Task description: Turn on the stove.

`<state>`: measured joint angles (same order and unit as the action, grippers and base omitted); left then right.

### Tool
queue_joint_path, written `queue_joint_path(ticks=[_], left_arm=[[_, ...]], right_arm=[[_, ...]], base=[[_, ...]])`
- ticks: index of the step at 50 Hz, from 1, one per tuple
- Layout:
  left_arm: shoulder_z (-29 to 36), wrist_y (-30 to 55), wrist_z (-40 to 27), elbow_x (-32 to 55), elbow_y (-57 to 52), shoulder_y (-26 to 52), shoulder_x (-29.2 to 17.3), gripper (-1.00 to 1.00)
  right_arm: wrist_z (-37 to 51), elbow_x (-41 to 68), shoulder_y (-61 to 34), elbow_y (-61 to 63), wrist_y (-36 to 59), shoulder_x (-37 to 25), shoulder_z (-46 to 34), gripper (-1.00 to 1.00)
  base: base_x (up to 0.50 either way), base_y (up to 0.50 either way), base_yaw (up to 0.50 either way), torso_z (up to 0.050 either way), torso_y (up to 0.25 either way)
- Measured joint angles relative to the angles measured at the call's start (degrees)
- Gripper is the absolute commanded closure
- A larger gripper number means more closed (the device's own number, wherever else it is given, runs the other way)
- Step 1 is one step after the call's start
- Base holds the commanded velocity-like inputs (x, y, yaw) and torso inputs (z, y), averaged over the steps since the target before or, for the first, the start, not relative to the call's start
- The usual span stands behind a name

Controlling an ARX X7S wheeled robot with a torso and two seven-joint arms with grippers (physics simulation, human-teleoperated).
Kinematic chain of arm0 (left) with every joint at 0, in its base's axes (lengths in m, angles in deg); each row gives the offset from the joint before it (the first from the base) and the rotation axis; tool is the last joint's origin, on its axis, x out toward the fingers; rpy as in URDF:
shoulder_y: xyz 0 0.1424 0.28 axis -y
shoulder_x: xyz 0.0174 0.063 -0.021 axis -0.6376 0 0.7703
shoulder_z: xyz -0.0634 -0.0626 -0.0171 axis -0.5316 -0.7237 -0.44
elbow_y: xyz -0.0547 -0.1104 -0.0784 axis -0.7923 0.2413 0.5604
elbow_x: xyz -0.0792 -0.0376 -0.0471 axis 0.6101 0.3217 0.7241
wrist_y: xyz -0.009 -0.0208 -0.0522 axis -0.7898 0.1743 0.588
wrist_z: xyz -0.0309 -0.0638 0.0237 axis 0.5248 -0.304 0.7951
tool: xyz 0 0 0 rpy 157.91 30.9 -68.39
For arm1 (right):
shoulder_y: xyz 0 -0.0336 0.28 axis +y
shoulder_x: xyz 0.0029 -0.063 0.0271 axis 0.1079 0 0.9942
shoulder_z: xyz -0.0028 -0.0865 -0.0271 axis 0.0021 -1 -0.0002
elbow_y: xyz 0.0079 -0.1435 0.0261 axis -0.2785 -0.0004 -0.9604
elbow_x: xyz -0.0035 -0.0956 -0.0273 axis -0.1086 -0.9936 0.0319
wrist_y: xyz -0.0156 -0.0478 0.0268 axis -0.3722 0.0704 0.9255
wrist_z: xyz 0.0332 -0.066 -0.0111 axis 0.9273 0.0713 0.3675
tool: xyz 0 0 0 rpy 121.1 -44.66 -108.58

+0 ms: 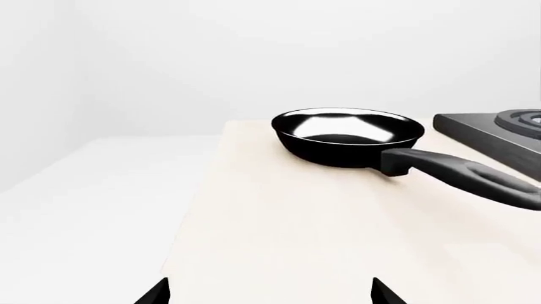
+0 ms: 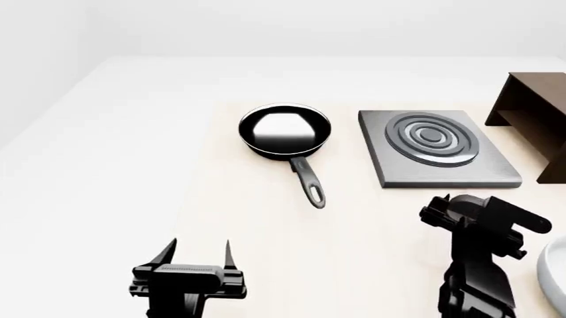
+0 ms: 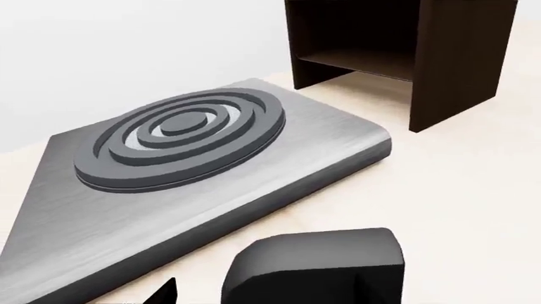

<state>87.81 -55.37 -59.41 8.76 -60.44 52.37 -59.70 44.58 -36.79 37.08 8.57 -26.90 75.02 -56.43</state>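
Observation:
The stove (image 2: 438, 151) is a flat grey slab with concentric burner rings, at the right of the pale table; it also fills the right wrist view (image 3: 194, 158). My right gripper (image 2: 455, 207) hovers just in front of the stove's near edge. One fingertip (image 3: 162, 292) stands wide, so it is open (image 3: 270, 294). A dark rounded block (image 3: 313, 263) sits between the jaws, close to the camera; I cannot tell if it is the knob. The block also shows in the head view, partly hidden by my right gripper. My left gripper (image 2: 197, 255) is open and empty near the table's front (image 1: 268, 292).
A black frying pan (image 2: 285, 129) lies left of the stove, handle toward me; it also shows in the left wrist view (image 1: 348, 136). A dark brown shelf (image 2: 533, 109) stands right of the stove (image 3: 397, 50). A white rounded object (image 2: 557, 275) shows at the right edge.

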Motion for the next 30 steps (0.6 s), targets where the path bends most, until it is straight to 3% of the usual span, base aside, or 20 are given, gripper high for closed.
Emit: queue_joint_path(ticks=[30], left_arm=[[0.98, -0.29, -0.62, 0.21, 0.43, 0.33, -0.42, -1.00]], right_arm=[[-3.57, -0.83, -1.74, -0.17, 3.78, -0.78, 5.24, -1.00]], base=[[0.00, 0.00, 0.00, 0.000, 0.000]])
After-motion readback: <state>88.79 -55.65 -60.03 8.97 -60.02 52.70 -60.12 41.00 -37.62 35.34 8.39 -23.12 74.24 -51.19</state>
